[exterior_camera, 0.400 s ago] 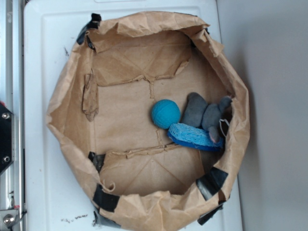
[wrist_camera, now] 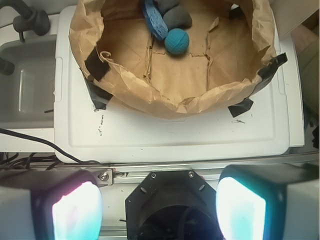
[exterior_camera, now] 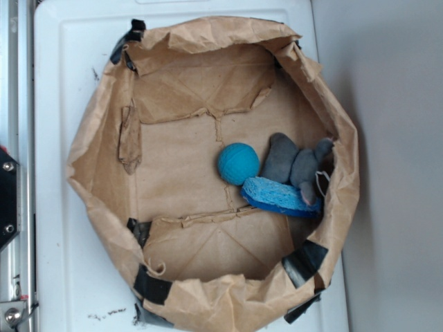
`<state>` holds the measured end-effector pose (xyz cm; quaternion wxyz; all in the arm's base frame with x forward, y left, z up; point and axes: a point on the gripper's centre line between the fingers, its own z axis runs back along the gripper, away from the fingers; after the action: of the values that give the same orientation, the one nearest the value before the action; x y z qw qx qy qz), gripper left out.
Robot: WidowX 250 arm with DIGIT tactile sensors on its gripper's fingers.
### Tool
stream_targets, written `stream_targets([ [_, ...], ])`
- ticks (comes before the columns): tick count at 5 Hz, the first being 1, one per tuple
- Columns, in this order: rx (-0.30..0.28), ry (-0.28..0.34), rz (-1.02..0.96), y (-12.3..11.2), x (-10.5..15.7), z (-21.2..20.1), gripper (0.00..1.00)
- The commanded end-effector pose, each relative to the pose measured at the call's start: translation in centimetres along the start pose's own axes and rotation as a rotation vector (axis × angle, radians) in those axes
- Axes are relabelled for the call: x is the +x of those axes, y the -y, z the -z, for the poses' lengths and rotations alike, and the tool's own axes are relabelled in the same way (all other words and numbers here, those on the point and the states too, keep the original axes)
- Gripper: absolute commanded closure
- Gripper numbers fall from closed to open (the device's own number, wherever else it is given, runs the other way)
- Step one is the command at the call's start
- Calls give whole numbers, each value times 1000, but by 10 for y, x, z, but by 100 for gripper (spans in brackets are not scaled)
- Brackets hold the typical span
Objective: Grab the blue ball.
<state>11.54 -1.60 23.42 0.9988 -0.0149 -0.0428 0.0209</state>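
The blue ball (exterior_camera: 239, 163) (wrist_camera: 177, 40) is a small teal round ball lying on the floor of a brown paper bag basin (exterior_camera: 100, 131) (wrist_camera: 165, 102). It touches a flat light-blue sponge (exterior_camera: 277, 196) (wrist_camera: 153, 20) and sits beside a grey stuffed toy (exterior_camera: 294, 164) (wrist_camera: 176, 17). My gripper (wrist_camera: 159, 210) is outside the bag, well short of its near rim, over the robot's base. It stands open with nothing between its two glowing pads (wrist_camera: 77, 212). In the exterior view the gripper does not show.
The bag sits on a white plastic lid (exterior_camera: 62, 235) (wrist_camera: 175, 135); its rim stands up all round and is held with black tape (wrist_camera: 95, 67). A metal rail and black base plate (wrist_camera: 172, 192) lie under the gripper. A sink (wrist_camera: 27, 85) is at left.
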Motion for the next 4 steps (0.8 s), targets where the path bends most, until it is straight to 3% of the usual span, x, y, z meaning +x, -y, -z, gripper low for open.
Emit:
stream_targets([
  [1,-64,91,21,-21,46,2,0],
  [3,-14,93,59,-28,133,38,0],
  [4,-45,90,200,-7,158,58,0],
])
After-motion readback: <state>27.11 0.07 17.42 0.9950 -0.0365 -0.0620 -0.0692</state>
